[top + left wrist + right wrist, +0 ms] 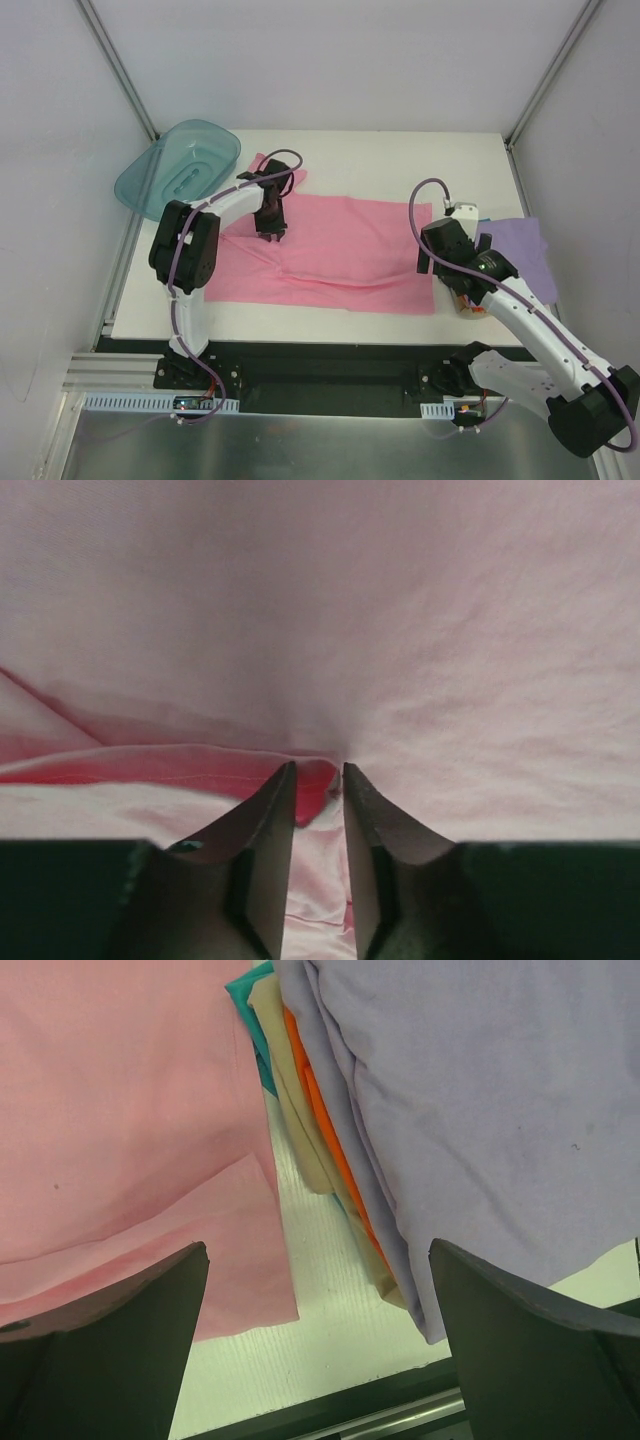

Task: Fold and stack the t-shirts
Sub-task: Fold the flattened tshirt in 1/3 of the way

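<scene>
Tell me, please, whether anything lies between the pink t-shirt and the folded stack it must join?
Nothing visible does: only bare table separates the pink t-shirt from the folded stack; the open right gripper hovers above.

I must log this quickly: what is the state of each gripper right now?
Left gripper: nearly closed, pinching a fold of the pink t-shirt.
Right gripper: open, holding nothing.

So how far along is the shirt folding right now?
Done: a folded pile, lavender shirt on top, sits at the right. In hand: the pink shirt lies spread out and wrinkled; the left hand is down on it, fingers narrow around a raised crease, though a firm grip isn't clear. The right hand hangs open between shirt and pile. Left: fold the pink shirt and stack it.
</scene>
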